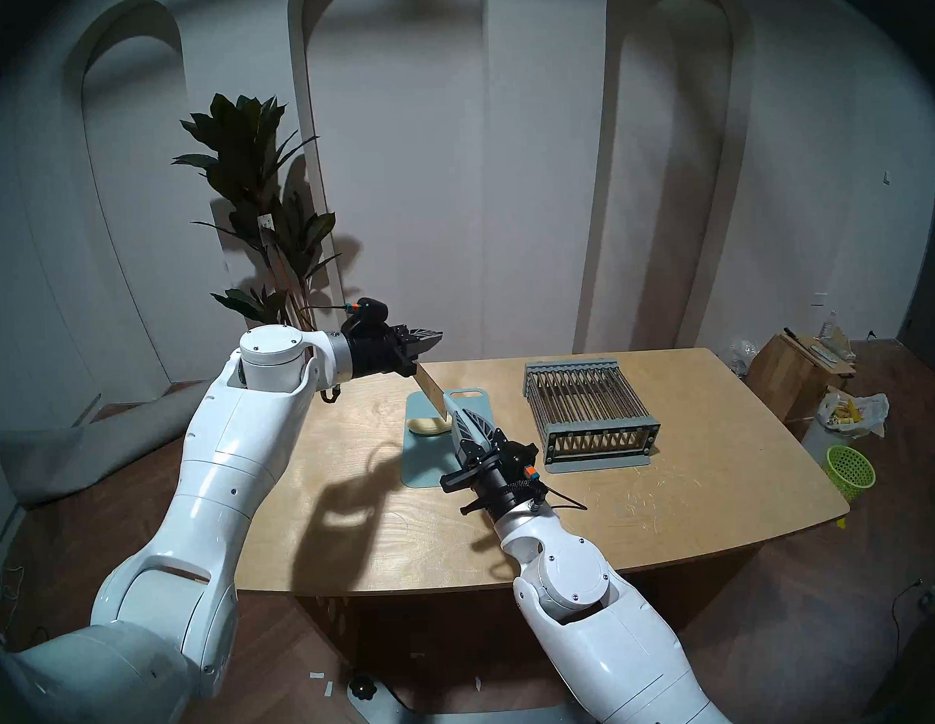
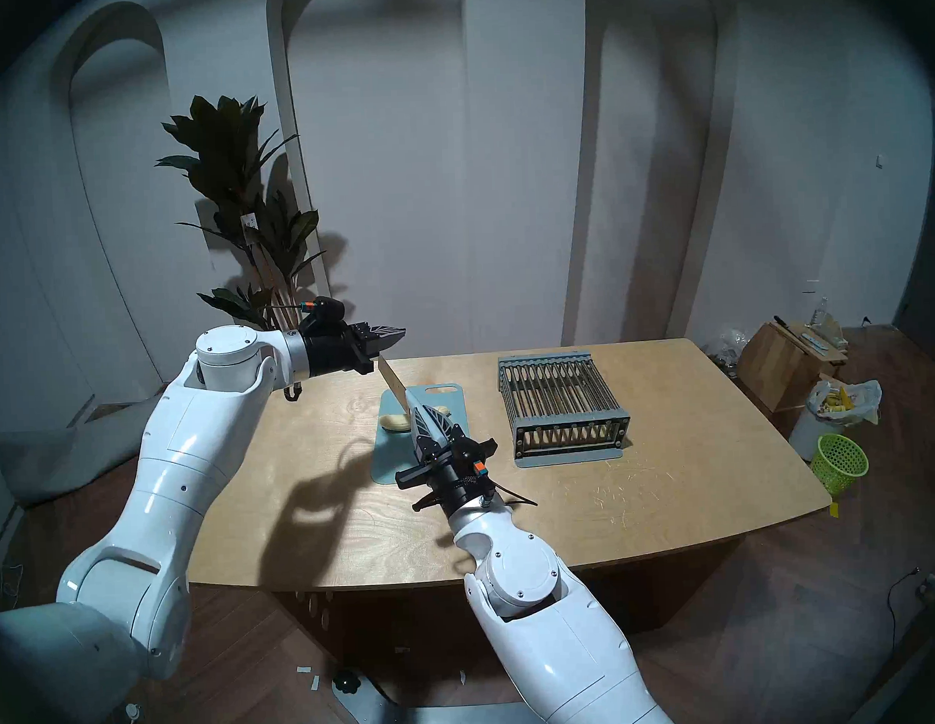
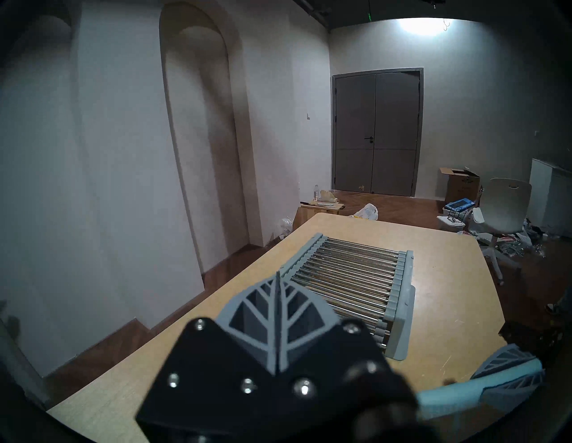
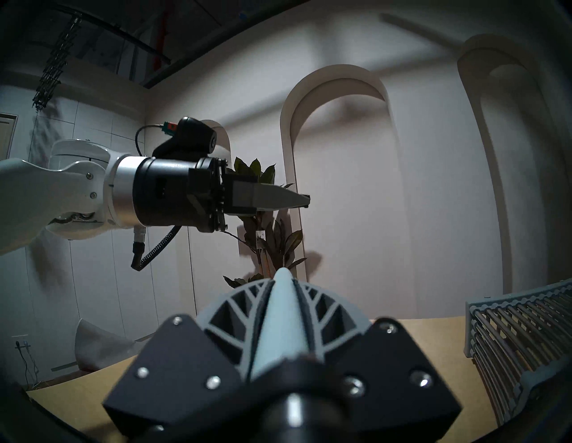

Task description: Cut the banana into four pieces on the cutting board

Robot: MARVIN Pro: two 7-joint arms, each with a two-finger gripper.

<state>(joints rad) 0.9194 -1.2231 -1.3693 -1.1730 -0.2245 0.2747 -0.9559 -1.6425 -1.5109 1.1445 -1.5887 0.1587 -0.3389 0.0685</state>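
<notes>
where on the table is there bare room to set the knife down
Bare wood lies left of the cutting board, between it and the table edge, across the near strip in front of the rack, and right of the rack. The board is crowded: banana, knife and right gripper over it.

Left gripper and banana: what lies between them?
The knife: its blade slants from the left gripper down toward the banana on the cutting board. Both head views show it.
</notes>
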